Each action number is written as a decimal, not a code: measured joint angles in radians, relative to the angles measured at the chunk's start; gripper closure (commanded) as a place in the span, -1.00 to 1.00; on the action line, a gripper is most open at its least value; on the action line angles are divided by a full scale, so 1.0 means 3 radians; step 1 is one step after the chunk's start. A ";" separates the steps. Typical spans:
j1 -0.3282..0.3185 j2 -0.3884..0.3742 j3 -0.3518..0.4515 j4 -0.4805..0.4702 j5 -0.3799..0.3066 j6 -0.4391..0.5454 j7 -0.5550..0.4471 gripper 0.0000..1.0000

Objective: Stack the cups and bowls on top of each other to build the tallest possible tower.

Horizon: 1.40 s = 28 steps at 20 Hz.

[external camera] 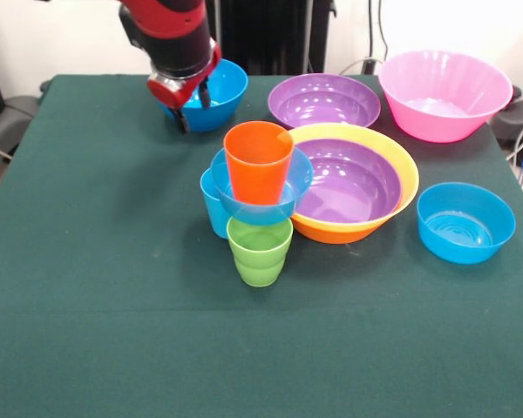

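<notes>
My gripper point(193, 108) hangs at the back left, open, with its fingers either side of the near left rim of a blue bowl point(220, 91). In the middle an orange cup point(258, 162) stands upright in a small blue bowl point(283, 198). That bowl rests on top of cups: the light blue cup point(214, 209) shows under its left side and the green cup point(260, 252) under its front. I cannot tell which cup bears it. A purple bowl point(349, 185) sits nested in the orange-yellow bowl point(331, 230) just to the right.
A second purple bowl point(324, 100) and the pink bowl point(444, 94) stand at the back right. A third blue bowl point(465, 223) stands alone at the right. All rest on the green table cloth point(87, 296).
</notes>
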 measured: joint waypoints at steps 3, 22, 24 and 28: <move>0.0015 0.0059 -0.0010 -0.0002 -0.0008 -0.0001 0.0000 -1.00; -0.0004 0.0076 -0.0010 -0.0002 -0.0009 0.0000 0.0000 1.00; -0.0004 0.0076 -0.0010 -0.0002 -0.0009 0.0000 0.0000 1.00; -0.0004 0.0076 -0.0010 -0.0002 -0.0009 0.0000 0.0000 1.00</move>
